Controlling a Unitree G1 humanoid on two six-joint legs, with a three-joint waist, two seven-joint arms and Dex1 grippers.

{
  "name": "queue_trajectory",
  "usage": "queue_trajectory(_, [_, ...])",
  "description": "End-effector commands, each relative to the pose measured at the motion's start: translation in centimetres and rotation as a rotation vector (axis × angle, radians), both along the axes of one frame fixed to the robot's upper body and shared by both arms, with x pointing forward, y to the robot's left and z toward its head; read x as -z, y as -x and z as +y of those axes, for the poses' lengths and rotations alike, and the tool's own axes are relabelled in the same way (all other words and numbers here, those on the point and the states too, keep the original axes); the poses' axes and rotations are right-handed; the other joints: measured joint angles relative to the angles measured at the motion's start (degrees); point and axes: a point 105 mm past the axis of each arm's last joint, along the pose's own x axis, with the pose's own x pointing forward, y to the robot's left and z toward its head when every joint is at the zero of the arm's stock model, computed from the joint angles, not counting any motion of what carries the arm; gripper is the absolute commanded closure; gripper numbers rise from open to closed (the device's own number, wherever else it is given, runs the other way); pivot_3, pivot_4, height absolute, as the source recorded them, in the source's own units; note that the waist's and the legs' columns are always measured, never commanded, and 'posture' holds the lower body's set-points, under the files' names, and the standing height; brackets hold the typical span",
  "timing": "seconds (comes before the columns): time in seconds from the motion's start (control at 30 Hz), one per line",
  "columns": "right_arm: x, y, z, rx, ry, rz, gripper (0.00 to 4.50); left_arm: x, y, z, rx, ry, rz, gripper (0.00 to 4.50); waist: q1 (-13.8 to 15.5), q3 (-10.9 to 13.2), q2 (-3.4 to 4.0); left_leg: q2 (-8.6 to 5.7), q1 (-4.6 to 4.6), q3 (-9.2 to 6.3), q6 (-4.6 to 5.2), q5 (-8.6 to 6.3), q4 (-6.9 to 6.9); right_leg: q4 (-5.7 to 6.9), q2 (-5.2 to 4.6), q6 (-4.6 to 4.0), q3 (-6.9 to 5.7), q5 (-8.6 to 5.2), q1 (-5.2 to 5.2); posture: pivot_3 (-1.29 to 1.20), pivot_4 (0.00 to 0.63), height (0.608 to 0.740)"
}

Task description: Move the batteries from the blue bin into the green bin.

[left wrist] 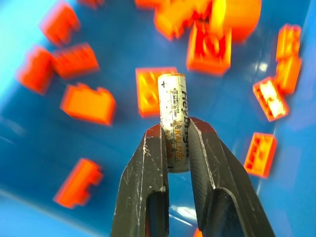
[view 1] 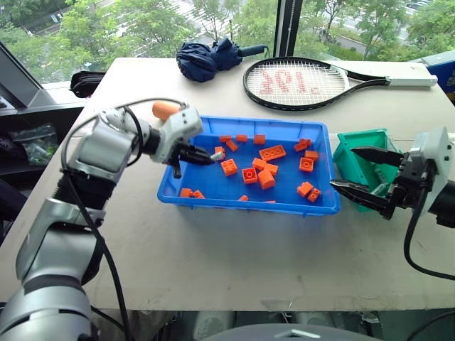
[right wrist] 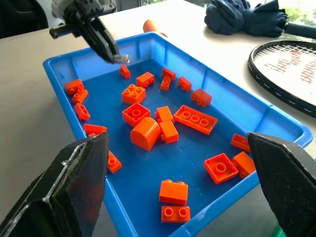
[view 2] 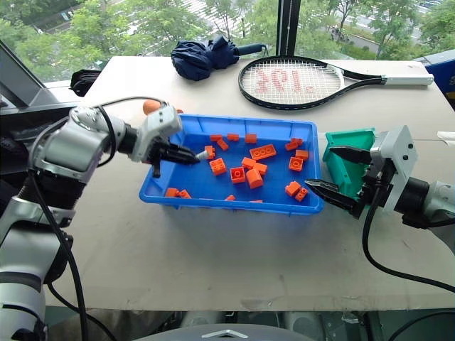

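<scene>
Over the left part of the blue bin my left gripper is shut on one of the batteries, a silver-grey cylinder that sticks out past the fingertips, clear of the bin floor. The same battery appears in the right wrist view above the bin's far corner. Several orange bricks lie scattered in the blue bin. The green bin stands just right of the blue bin. In front of the green bin my right gripper is open and holds nothing, pointing toward the blue bin.
A tennis racket and a folded dark blue umbrella lie at the back of the table. A small orange object sits on the table behind my left wrist. Bare tabletop stretches in front of the bins.
</scene>
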Motion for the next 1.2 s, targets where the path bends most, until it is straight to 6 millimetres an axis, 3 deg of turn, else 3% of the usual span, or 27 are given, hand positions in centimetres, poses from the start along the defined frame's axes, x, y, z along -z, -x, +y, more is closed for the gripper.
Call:
queue_trajectory(0.03, [-0.8, 0.3, -0.5, 0.033, 0.004, -0.047, 0.02, 0.1, -1.0, -3.5, 0.095, 0.014, -0.031, 4.48, 0.37, -0.01, -0.01, -0.01, -0.01, 0.0, 0.0, 0.0, 0.02, -0.01, -0.01, 0.0, 0.0, 0.0, 0.0, 0.0, 0.15, 0.74])
queue_trajectory(0.3, [0.0, 0.9, -1.6, 0.125, 0.047, -0.043, 0.02, 3.0, -2.4, -10.4, 0.259, -0.047, -0.039, 4.48, -0.43, 0.04, -0.07, -0.06, -0.03, 0.02, 0.01, 0.0, 0.04, 0.02, 0.08, 0.0, 0.03, 0.0, -0.04, 0.0, 0.15, 0.74])
queue_trajectory(0.57, [0.2, 2.0, -1.8, 0.174, 0.051, -0.044, 0.02, 4.1, -2.7, -13.5, 0.345, -0.097, -0.077, 4.48, -0.43, 0.04, -0.07, -0.07, -0.01, 0.03, 0.02, -0.01, 0.02, 0.02, 0.08, 0.0, 0.06, 0.0, -0.03, 0.0, 0.15, 0.74])
queue_trajectory(0.6, [0.2, 2.0, -1.8, 0.177, 0.051, -0.043, 0.02, 4.0, -2.6, -13.7, 0.357, -0.093, -0.075, 3.41, -0.44, 0.04, -0.07, -0.07, -0.01, 0.03, 0.02, -0.01, 0.02, 0.02, 0.08, 0.0, 0.05, 0.0, -0.03, 0.0, 0.15, 0.74])
queue_trajectory(0.63, [0.3, 2.1, -1.7, 0.178, 0.051, -0.043, 0.02, 3.9, -2.5, -13.9, 0.364, -0.091, -0.079, 3.11, -0.44, 0.04, -0.07, -0.06, -0.01, 0.02, 0.02, -0.01, 0.02, 0.02, 0.09, 0.0, 0.05, 0.0, -0.03, 0.0, 0.15, 0.74])
queue_trajectory(0.73, [0.3, 2.0, -1.5, 0.174, 0.047, -0.038, 0.02, 3.3, -2.9, -14.3, 0.34, -0.064, -0.116, 1.53, -0.33, 0.04, -0.08, -0.06, -0.02, 0.02, 0.02, -0.01, 0.02, 0.02, 0.08, 0.0, 0.05, 0.0, -0.03, 0.0, 0.15, 0.74])
queue_trajectory(0.8, [0.5, 1.8, -1.2, 0.164, 0.049, -0.036, 0.02, 2.4, -3.0, -14.6, 0.334, -0.011, -0.124, 0.84, -0.3, 0.04, -0.08, -0.06, -0.02, 0.02, 0.02, -0.01, 0.02, 0.01, 0.08, 0.0, 0.05, 0.0, -0.03, 0.0, 0.15, 0.74])
queue_trajectory(0.87, [0.8, 1.2, -0.8, 0.153, 0.062, -0.031, 0.02, 1.3, -3.2, -14.4, 0.317, 0.035, -0.137, 0.09, -0.41, 0.04, -0.08, -0.06, -0.01, 0.02, 0.02, -0.01, 0.02, 0.02, 0.08, 0.0, 0.05, 0.0, -0.03, 0.0, 0.15, 0.74])
queue_trajectory(1.03, [2.6, -1.8, 0.3, 0.15, 0.169, 0.025, 0.02, -0.6, -2.7, -11.3, 0.35, 0.063, -0.159, 0.09, -1.49, 0.04, -0.07, -0.05, 0.01, 0.03, 0.01, 0.0, 0.02, 0.05, 0.1, 0.0, 0.07, 0.0, -0.05, 0.0, 0.15, 0.74])
queue_trajectory(1.2, [4.3, -5.4, 3.4, 0.085, 0.167, 0.063, 0.02, -1.5, -1.0, -6.0, 0.35, 0.029, -0.167, 0.09, -2.59, 0.02, 0.01, 0.03, 0.07, -0.01, -0.01, 0.01, -0.09, 0.04, 0.18, -0.03, 0.1, -0.02, -0.08, 0.0, 0.15, 0.74])
